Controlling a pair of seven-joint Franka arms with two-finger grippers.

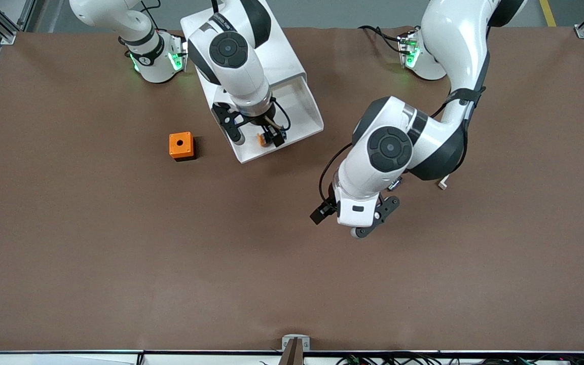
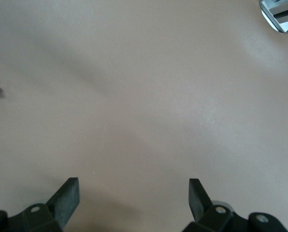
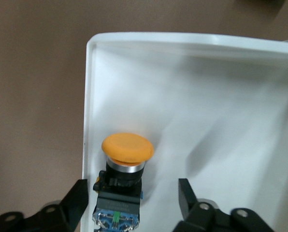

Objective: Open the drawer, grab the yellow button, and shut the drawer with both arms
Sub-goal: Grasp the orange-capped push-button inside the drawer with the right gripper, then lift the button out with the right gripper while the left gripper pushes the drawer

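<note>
Front view: the drawer (image 1: 292, 114) stands pulled out of its cabinet. The right end effector (image 1: 257, 136) is above it, over the button (image 1: 262, 140), which lies near the drawer's front rim. The left end effector (image 1: 368, 223) waits over bare worktop (image 1: 119, 253), with the orange cube (image 1: 181, 146) at about 10 o'clock from it.

Left wrist view: fingers (image 2: 66, 195) spread wide, holding nothing.

Right wrist view: fingers (image 3: 79, 198) open, straddling the button (image 3: 123, 179) beside the drawer's side wall (image 3: 88, 116). Judgement: centre on the black body, descend squarely, and keep the wall-side finger clear before closing.

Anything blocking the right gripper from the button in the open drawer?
Nothing visible. The right gripper hangs open over the drawer, its fingers either side of the button, which lies beside the drawer's side wall. The left gripper waits open over bare table.
</note>
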